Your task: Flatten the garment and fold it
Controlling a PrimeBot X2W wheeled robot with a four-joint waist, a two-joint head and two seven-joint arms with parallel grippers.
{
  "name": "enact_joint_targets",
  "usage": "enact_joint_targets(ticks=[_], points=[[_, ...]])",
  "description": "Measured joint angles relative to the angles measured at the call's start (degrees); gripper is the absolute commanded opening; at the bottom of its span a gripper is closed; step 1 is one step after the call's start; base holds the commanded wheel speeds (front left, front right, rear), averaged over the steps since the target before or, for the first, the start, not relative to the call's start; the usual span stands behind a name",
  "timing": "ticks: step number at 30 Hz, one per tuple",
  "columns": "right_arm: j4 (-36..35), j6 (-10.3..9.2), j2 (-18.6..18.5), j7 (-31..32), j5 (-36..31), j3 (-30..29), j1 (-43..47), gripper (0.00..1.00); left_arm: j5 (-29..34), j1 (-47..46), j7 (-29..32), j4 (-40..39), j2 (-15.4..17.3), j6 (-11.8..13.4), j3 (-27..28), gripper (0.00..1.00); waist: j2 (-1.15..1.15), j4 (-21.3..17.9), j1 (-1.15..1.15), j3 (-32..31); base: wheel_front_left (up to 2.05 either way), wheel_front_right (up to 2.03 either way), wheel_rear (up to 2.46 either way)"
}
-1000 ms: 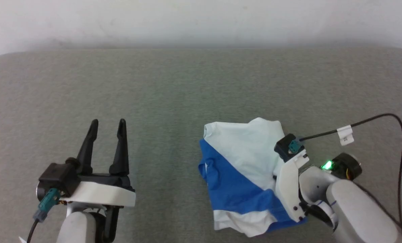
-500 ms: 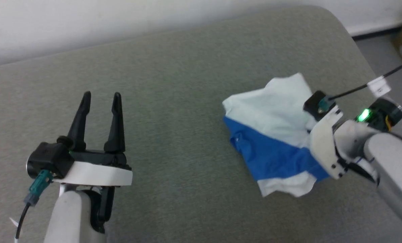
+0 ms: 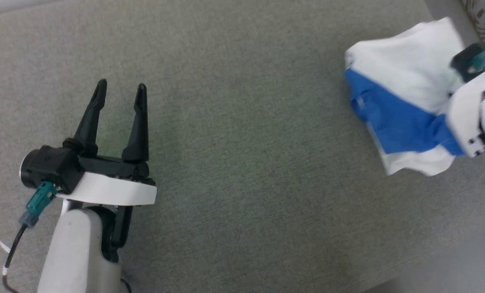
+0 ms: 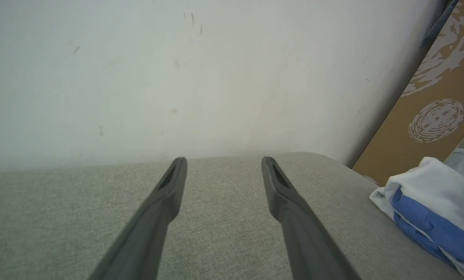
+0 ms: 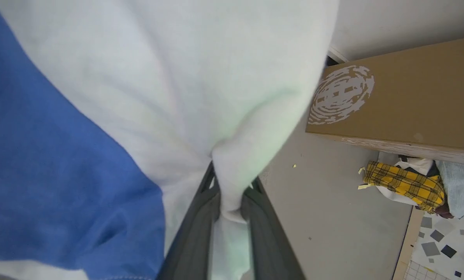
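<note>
The garment (image 3: 397,77), white with a broad blue band, is bunched up at the far right end of the grey table (image 3: 246,154). My right gripper (image 5: 232,190) is shut on a fold of its white cloth; in the head view the arm's white wrist housing (image 3: 468,114) covers the garment's right side. The left wrist view shows the garment (image 4: 430,198) at the table's right edge. My left gripper (image 3: 121,86) hovers over bare table at the left, open with nothing between its fingers, and points toward the wall (image 4: 224,161).
A brown cardboard box (image 5: 403,97) with a white print stands on the floor just past the table's right end, also seen as the box (image 4: 430,116). A yellow plaid cloth (image 5: 403,182) and other fabric lie on the floor beside it. A white wall (image 4: 177,77) backs the table.
The head camera has swung, so the whole picture shifted. The right gripper kept its hold and the garment has gone from mid-table to the table's right end, its shape much the same. The left gripper stays open.
</note>
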Motion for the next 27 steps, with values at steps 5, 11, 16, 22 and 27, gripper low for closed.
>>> enact_joint_targets(ticks=[5,11,16,22,27], points=[[4.6,0.0,-0.5,-2.0,-1.1,-2.7,-1.2,0.0,0.0,0.0,0.5,-0.6,0.8,0.0,-0.2,1.0,0.0,1.1,0.0,1.8,0.0,0.0,0.0],[11.4,0.0,0.4,-4.0,-2.4,-8.1,-2.2,0.0,0.0,-0.3,0.9,-1.3,1.3,0.0,-0.8,1.0,0.0,3.8,-0.01,3.2,0.0,0.0,0.0],[16.0,-0.01,2.7,-4.6,-5.7,-12.3,-3.1,1.0,0.0,-0.7,1.0,-1.2,1.5,0.0,-1.2,1.0,0.0,5.2,-0.01,4.0,0.0,0.0,0.0],[18.0,-0.01,4.8,-6.0,-8.4,-15.7,-4.2,1.0,-0.1,-0.6,0.6,0.0,1.3,0.0,-1.5,1.0,0.0,5.4,-0.01,2.0,0.0,0.0,0.0],[15.2,-0.02,5.8,-10.0,-8.0,-17.2,-4.7,1.0,-1.0,0.7,-0.8,2.0,0.7,0.3,-1.0,1.0,0.0,5.3,-0.02,-1.4,0.0,0.0,0.0]])
